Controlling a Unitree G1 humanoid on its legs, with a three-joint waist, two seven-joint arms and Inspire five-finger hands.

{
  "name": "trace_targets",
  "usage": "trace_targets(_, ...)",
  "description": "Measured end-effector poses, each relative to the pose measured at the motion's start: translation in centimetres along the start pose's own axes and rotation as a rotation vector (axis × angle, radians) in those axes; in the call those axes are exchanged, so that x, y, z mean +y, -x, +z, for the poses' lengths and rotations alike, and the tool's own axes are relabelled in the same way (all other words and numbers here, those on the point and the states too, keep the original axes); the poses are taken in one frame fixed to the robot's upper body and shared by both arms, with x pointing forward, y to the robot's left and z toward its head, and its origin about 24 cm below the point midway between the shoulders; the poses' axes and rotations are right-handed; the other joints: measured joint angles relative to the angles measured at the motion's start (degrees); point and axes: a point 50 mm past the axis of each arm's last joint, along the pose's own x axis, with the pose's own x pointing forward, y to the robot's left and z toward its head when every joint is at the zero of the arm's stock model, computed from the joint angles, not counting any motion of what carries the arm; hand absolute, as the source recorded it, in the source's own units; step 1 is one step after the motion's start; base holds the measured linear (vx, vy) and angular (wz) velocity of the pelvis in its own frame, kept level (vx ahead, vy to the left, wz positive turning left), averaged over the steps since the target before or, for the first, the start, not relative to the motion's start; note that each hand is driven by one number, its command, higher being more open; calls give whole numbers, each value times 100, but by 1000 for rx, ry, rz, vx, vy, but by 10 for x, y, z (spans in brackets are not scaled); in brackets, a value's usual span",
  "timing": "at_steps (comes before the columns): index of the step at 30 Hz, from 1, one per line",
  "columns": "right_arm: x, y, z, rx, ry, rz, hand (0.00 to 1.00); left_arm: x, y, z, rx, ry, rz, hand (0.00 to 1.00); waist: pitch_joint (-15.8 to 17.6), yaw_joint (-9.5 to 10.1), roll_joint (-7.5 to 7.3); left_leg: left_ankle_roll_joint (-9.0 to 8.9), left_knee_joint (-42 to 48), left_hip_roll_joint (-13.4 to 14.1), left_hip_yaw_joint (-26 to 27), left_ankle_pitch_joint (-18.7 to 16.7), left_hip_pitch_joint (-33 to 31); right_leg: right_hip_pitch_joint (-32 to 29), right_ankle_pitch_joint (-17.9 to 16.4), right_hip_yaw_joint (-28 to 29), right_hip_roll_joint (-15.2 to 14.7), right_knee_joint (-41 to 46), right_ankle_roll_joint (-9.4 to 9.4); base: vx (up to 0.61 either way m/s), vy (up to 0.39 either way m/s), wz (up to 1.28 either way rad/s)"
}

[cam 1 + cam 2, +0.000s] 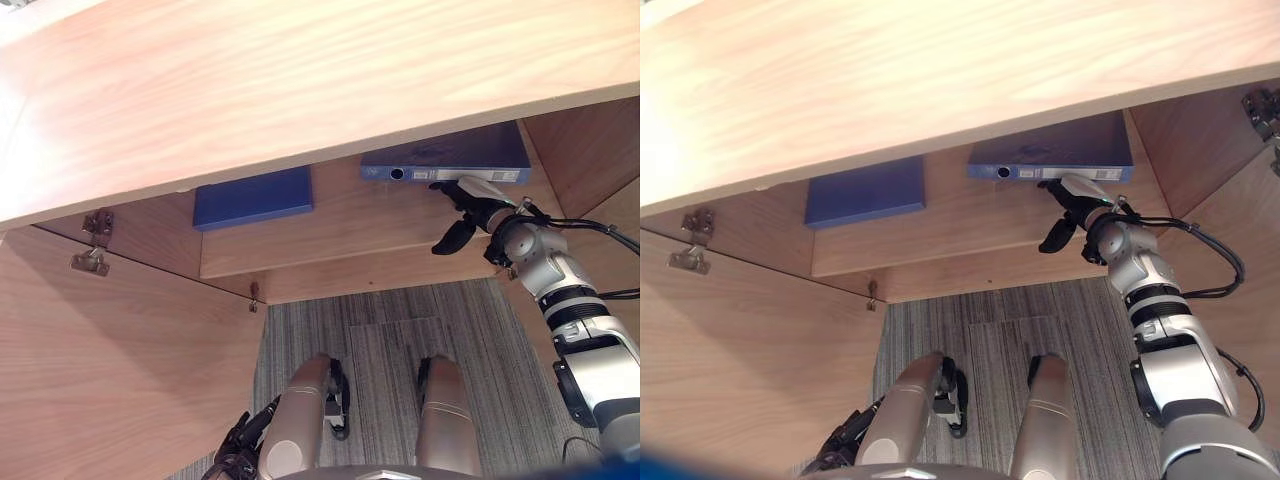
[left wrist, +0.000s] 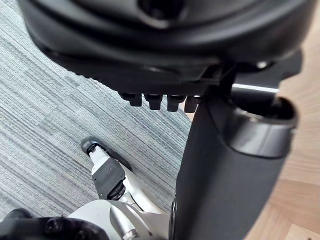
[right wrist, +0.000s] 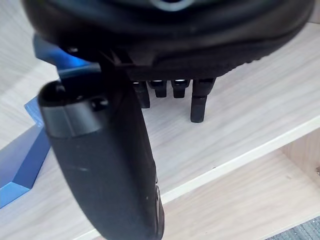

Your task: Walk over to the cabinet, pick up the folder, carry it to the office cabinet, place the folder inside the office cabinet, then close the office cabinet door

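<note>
While looking down from the head, see office cabinet [image 1: 300, 90] standing open, pale wood, top board across far half of scene. Note left door [image 1: 120, 360] swung out toward near left, metal hinge [image 1: 98, 222] at its far edge. Note right door [image 1: 1262, 215] swung out at right, wood of same tone.

Find folder [image 1: 450, 155] inside cabinet, lying flat on shelf [image 1: 350, 220], far right part. Dark blue, spine facing near, round hole in spine. Held by neither hand. Spot flat blue item [image 1: 252, 196] on same shelf, left of folder, well apart from it.

See right hand [image 1: 470, 207] reaching in from right, right at near face of folder spine; cannot tell whether touching or just short of it. Read right wrist view: fingers [image 3: 197, 107] side by side in a row, relaxed, over bare shelf wood, pinching nothing. Thumb [image 3: 100, 165] set apart from them, nothing caught between. Blue folder corner showing just beside thumb.

Find left hand [image 1: 240, 448] low at near left, close to left door, well apart from shelf and folder. Read left wrist view: fingers there in a close row, loosely bent, gripping nothing, grey striped carpet [image 2: 50, 100] past them.

Note same carpet on floor near side of cabinet, between the two open doors.
</note>
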Motion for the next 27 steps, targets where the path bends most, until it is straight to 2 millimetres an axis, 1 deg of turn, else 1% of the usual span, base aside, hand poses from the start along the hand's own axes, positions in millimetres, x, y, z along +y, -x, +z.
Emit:
trace_targets(2, 3, -2, 3, 6, -29, -40, 100, 0, 0, 0, -1, 7, 6, 100, 3, -13, -1, 0, -1, 14, 18, 0, -6, -14, 27, 23, 20, -21, 5, 9, 12, -8)
trace_targets(4, 9, -4, 9, 18, -61, -93, 100, 0, 0, 1, -6, 13, 16, 100, 15, -36, -15, 1, 1, 16, 34, 0, -21, -35, 40, 48, 26, -27, 18, 10, 4, -3)
trace_targets(6, 10, -5, 13, 19, -85, -120, 100, 0, 0, 2, -12, 13, 20, 100, 38, -53, -34, 8, 6, 18, 59, 4, -52, -81, 59, 72, 35, -25, 25, 6, 2, -5)
trace_targets(11, 5, -5, 20, 10, -123, -210, 100, -2, -1, 7, -31, 3, 20, 100, 174, -112, -28, 15, 78, 42, 91, 7, -129, -148, 90, 104, 56, -3, 35, 3, 0, -3)
trace_targets(18, -4, -2, 17, 11, -137, -298, 100, -9, -2, 12, -61, -33, 8, 100, 284, -109, 66, 14, 170, 18, 80, 7, -213, -209, 89, 97, 6, 71, 36, 4, -3, 4)
trace_targets(20, -5, -1, 15, 11, -127, -318, 100, -13, -3, 16, -71, -41, -2, 100, 327, -117, 106, 24, 180, -17, 80, 12, -215, -209, 89, 97, -37, 100, 37, 0, -2, 7)
trace_targets(23, -4, -1, 16, 6, -117, -314, 100, -14, -3, 19, -84, -44, -7, 100, 343, -133, 109, 51, 179, -31, 81, 26, -215, -209, 89, 99, -52, 107, 38, -1, -1, 2)
trace_targets(25, 3, 1, 20, -29, -46, -282, 100, -15, -3, 20, -89, -45, -10, 100, 343, -135, 107, 52, 177, -25, 82, 26, -212, -206, 90, 97, -44, 103, 39, 10, -4, -2)
trace_targets(27, 12, 7, 23, -80, 73, -201, 100, -14, -3, 21, -93, -50, -10, 100, 349, -183, 95, 52, 160, 13, 94, 27, -200, -199, 106, 94, -4, 72, 34, 39, -11, -11)
